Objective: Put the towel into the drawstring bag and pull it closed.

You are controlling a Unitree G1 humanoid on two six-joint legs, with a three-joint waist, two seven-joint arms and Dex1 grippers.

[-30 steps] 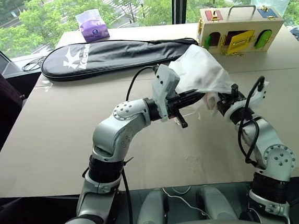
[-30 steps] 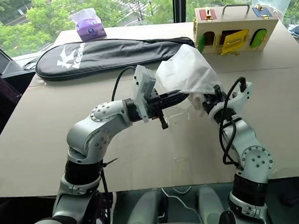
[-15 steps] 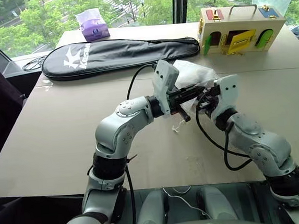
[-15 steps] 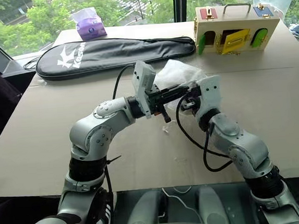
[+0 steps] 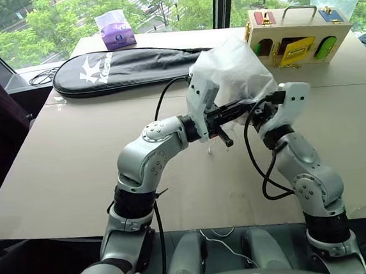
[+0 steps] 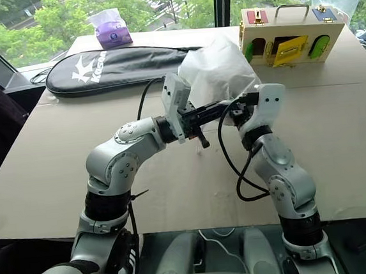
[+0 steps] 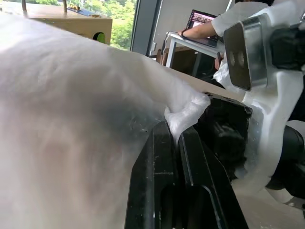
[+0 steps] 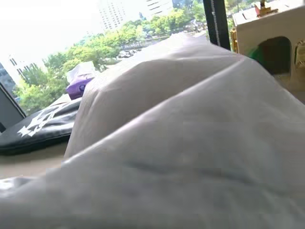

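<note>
**White bag puffs up again as the right arm rolls over**

White translucent plastic stands tall once more: the drawstring bag (image 5: 231, 68) hangs in the air between the two arms, billowed upward where half a second ago it was crumpled low. The right arm has rolled and shifted since then, and the right claw (image 5: 265, 112) sits against the bag's lower edge at about 4 o'clock from its middle; whether its fingers are apart or pinching plastic I cannot tell. The left claw (image 7: 175, 138) has not moved, its fingers pressed together on a gathered fold of the bag's rim.

My judgement: this looks like a regrip to spread or cinch the mouth. The towel cannot be made out, so I cannot say whether it is inside.

Readable writing is scarce. The black racket case (image 5: 132, 66), at 10 o'clock from the bag on the surface (image 5: 69, 160), bears a white "K" logo and a brand word too small to read.
</note>
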